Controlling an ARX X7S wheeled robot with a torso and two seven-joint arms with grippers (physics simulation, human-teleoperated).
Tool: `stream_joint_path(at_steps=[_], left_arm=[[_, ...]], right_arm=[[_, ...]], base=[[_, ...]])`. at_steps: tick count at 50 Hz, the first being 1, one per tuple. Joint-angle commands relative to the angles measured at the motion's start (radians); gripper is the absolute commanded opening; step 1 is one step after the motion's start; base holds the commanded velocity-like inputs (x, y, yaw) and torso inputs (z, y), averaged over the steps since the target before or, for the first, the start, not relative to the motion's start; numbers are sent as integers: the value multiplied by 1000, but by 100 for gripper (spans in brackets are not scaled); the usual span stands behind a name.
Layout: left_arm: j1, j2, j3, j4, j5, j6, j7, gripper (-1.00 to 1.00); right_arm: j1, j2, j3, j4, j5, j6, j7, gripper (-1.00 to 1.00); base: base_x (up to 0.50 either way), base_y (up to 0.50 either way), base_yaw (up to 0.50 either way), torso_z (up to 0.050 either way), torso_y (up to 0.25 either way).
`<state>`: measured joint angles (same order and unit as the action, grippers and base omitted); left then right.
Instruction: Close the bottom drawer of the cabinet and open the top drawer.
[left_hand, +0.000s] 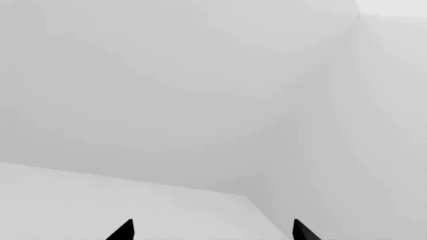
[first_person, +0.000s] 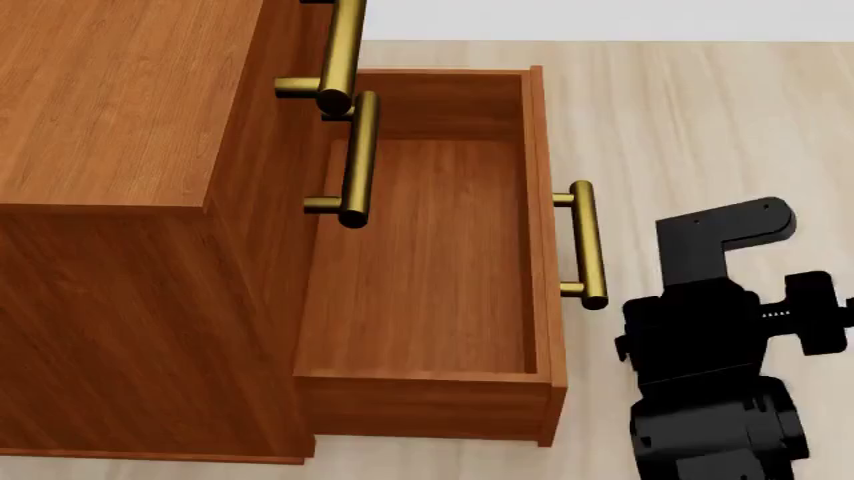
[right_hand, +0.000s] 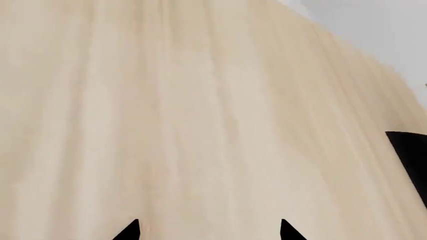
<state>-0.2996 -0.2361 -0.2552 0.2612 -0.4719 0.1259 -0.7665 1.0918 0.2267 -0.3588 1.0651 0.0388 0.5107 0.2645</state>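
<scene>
Below, pale wood floor (first_person: 694, 120) (plank grain); bottom drawer (first_person: 427, 260) open.

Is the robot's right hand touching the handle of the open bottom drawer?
Apart. The right wrist view shows the right hand open over bare floor, with no handle or bottom drawer between its fingertips.

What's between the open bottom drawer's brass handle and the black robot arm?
Only bare pale wood floor, in the head view, separates the brass bar handle from the black arm.
</scene>
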Motion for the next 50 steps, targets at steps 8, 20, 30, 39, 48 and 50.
stream_joint_path(at_steps=[8, 20, 30, 39, 48, 50], left_arm=[[-3, -8, 5, 3, -9, -2, -4, 100], [20, 10, 7, -36, -2, 59, 24, 100], [9, -3, 11, -14, -8, 30, 5, 100], [6, -8, 13, -17, -13, 30, 7, 100], [-3, -18, 16, -2, -22, 9, -6, 100], [-3, -19, 16, 0, -24, 8, -7, 100]], right_arm=[[-57, -71, -102, -150, -54, 29, -48, 100], [-89, -98, -135, -239, -49, 68, -86, 100], [-33, -146, -136, -105, -16, -7, -144, 100], [45, -209, -145, 78, 18, -120, -210, 100], [109, -226, -326, 178, 233, -179, -224, 100], [117, -226, -397, 187, 306, -190, -222, 100]], base=[[0, 0, 0, 0, 0], [0, 0, 0, 0, 0], [0, 0, 0, 0, 0], [0, 0, 1, 0, 0], [0, 0, 2, 0, 0], [0, 0, 2, 0, 0]])
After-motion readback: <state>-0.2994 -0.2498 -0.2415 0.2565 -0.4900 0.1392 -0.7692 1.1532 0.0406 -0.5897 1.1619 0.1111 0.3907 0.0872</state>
